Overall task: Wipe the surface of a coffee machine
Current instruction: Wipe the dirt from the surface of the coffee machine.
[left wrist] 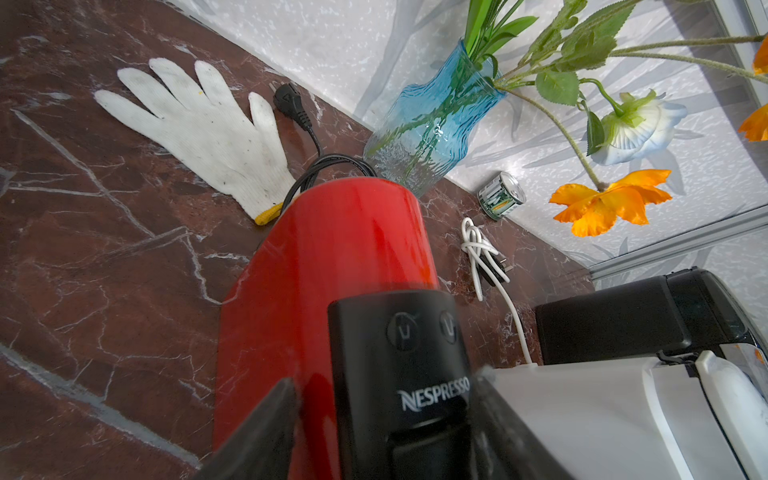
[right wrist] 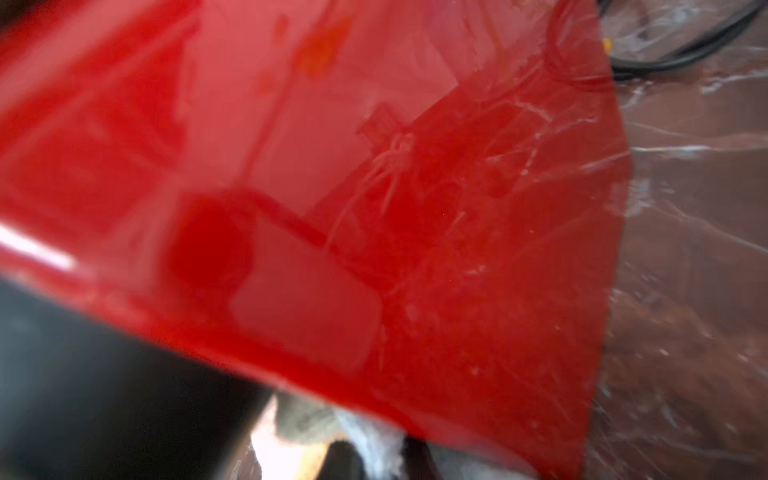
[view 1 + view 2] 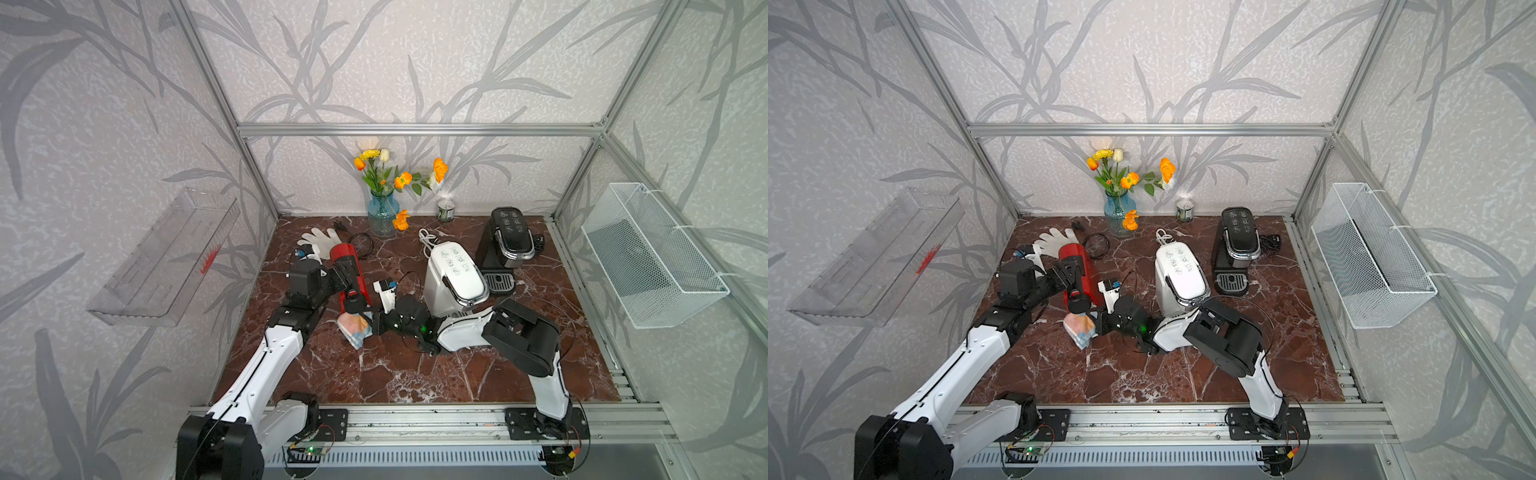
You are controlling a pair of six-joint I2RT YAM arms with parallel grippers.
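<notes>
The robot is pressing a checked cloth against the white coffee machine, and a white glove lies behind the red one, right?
Not quite. Both top views show the cloth at the near end of the red coffee machine, not at the white coffee machine. The glove does lie behind the red one.
</notes>
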